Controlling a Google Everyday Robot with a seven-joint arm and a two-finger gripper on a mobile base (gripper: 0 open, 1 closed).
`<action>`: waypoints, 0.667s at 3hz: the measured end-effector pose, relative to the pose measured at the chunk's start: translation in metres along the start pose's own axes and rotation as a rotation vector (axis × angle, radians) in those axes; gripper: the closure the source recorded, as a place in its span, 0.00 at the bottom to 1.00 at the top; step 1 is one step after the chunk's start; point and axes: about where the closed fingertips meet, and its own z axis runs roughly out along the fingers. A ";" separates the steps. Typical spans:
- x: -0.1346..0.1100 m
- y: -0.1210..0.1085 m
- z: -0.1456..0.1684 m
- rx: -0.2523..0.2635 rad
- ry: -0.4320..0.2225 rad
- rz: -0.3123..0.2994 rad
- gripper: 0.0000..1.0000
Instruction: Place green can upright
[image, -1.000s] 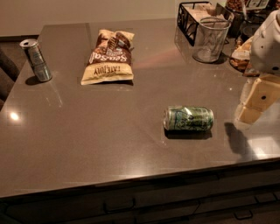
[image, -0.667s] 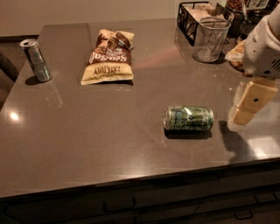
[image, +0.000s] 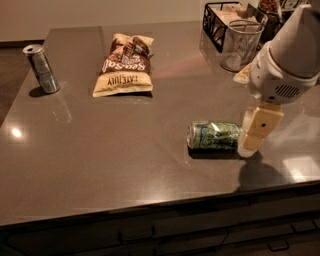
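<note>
The green can (image: 215, 136) lies on its side on the dark grey countertop (image: 125, 165), right of the middle, its silver end facing left. My gripper (image: 251, 142) hangs down from the white arm (image: 290, 55) at the right. It is still well above the counter, over the can's right end, not yet touching it. Nothing is lifted.
A slim silver-grey can (image: 41, 68) stands upright at the far left. A brown and cream snack bag (image: 125, 65) lies flat at the back middle. A clear glass cup (image: 241, 45) and a black wire basket (image: 222, 22) stand at the back right. The counter's front edge is near.
My gripper and arm have moved left and down toward the right end of the green can. The can has not moved.
</note>
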 end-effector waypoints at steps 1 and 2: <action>-0.005 0.004 0.018 -0.029 0.002 -0.028 0.00; -0.011 0.013 0.035 -0.069 0.000 -0.062 0.00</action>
